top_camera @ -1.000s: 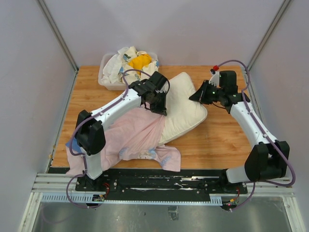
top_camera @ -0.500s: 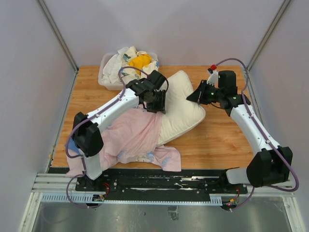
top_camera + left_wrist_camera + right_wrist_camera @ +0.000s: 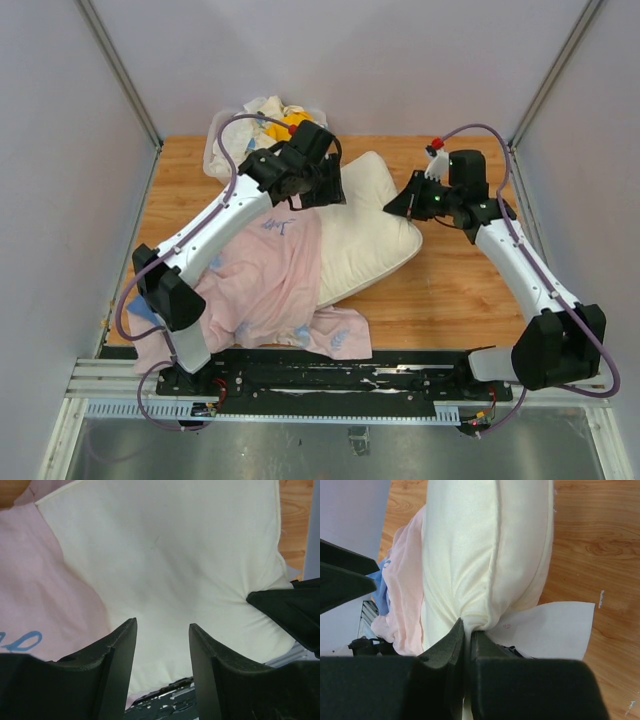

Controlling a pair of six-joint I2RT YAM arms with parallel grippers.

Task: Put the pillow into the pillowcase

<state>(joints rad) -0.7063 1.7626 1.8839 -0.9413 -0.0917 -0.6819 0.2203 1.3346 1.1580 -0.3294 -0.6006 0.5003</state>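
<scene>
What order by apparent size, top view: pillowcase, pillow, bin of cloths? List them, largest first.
1. pillowcase
2. pillow, one end covered by the pillowcase
3. bin of cloths, partly hidden by the left arm, smallest as seen

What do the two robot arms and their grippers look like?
The left arm and right arm have white links, chunky black joints and thin purple cables. The left gripper and right gripper are black, with wedge-shaped fingers.

A robotics lab cell: a wooden bench (image 3: 450, 290) closed in by plain grey panels (image 3: 60, 150), with a left arm (image 3: 215, 225) and a right arm (image 3: 515, 255) bolted to a metal rail (image 3: 300, 405).
</scene>
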